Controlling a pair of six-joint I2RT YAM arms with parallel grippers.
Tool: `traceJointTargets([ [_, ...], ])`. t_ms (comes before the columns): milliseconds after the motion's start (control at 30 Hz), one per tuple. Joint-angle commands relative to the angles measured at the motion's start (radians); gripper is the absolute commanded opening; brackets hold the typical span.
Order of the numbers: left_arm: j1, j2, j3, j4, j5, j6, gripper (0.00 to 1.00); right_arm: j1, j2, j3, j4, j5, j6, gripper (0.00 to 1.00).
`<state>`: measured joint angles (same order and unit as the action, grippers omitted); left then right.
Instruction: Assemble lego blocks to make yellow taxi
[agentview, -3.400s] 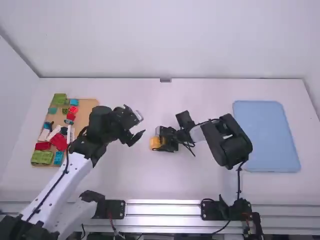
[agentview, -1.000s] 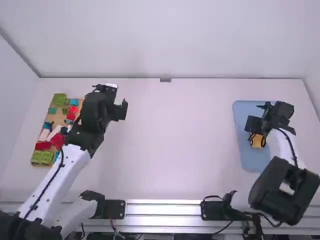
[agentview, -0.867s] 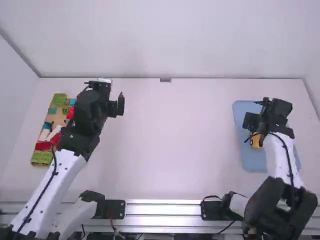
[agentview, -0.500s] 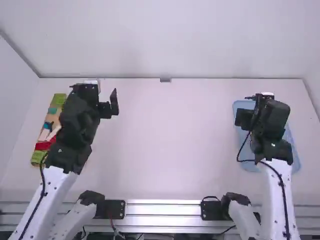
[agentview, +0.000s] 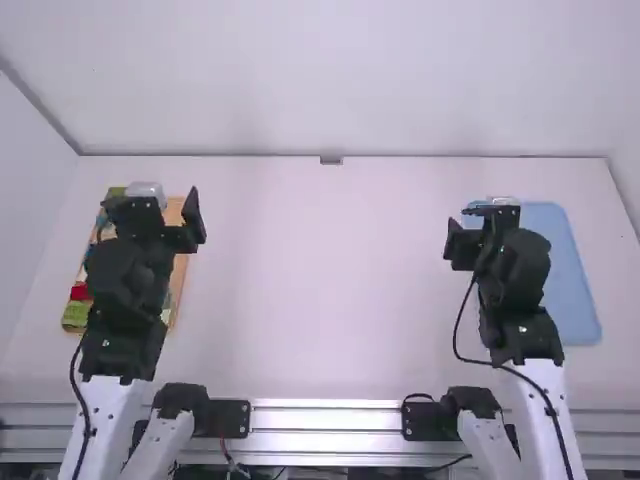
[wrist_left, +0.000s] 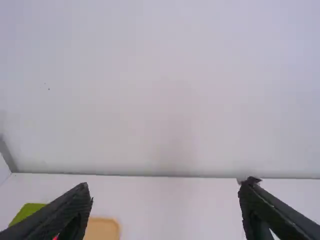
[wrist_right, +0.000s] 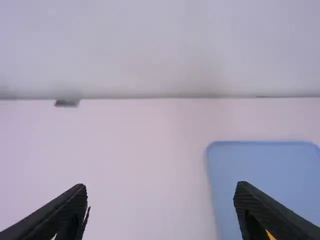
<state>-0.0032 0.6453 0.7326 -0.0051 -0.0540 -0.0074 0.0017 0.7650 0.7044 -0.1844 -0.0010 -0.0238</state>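
Evidently, the carrying stage has ended. In the earlier high view frames, the right gripper (wrist_right: 161, 187) worked over the yellow model (wrist_right: 270, 235) near the middle of the table (agentview: 330, 290), then had it at the blue tray (wrist_right: 255, 167). It has since drawn away from the model and risen. Its fingers (wrist_right: 262, 207) now stand apart with nothing between them, so I record it as released. A corner of the yellow model is visible close beside that gripper, lower down and on the tray side, within the tray's area

Left gripper (wrist_left: 167, 186): likewise released, spread and carrying nothing. Since those frames it has swung outward, away from the working area, and now stands above the brick board (agentview: 178, 275). A red brick (agentview: 80, 292) and a green brick (agentview: 76, 316) lie on that board, lower than this gripper and nearer the robot's base

Finding: delivery appears complete, and both units seem to be returning to a resting posture. In my judgement the task is finished or nearly so. The model's joints cannot be verified from the small part visible; should a brick prove loose, the right gripper would have to return down to it
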Motion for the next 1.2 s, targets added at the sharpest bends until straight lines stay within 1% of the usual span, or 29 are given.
traceJointTargets([
  [0, 0.003, -0.06, -0.053, 0.005, 0.054, 0.007, 0.71, -0.002, -0.06, -0.056, 0.036, 0.001, 0.024, 0.7],
  [233, 0.003, -0.208, -0.2, 0.005, 0.054, 0.007, 0.56, -0.002, -0.207, -0.203, 0.184, 0.001, 0.024, 0.56],
  [533, 0.003, -0.42, -0.412, 0.005, 0.054, 0.007, 0.35, -0.002, -0.42, -0.416, 0.184, 0.001, 0.024, 0.34],
  [900, 0.003, -0.616, -0.608, 0.005, 0.054, 0.007, 0.15, -0.002, -0.619, -0.615, 0.184, 0.001, 0.024, 0.14],
  [1000, 0.003, -0.645, -0.646, 0.005, 0.054, 0.007, 0.12, -0.002, -0.657, -0.654, 0.184, 0.001, 0.024, 0.11],
  [1167, 0.003, -0.645, -0.699, 0.005, 0.054, 0.007, 0.06, -0.002, -0.711, -0.704, 0.184, 0.001, 0.024, 0.05],
])
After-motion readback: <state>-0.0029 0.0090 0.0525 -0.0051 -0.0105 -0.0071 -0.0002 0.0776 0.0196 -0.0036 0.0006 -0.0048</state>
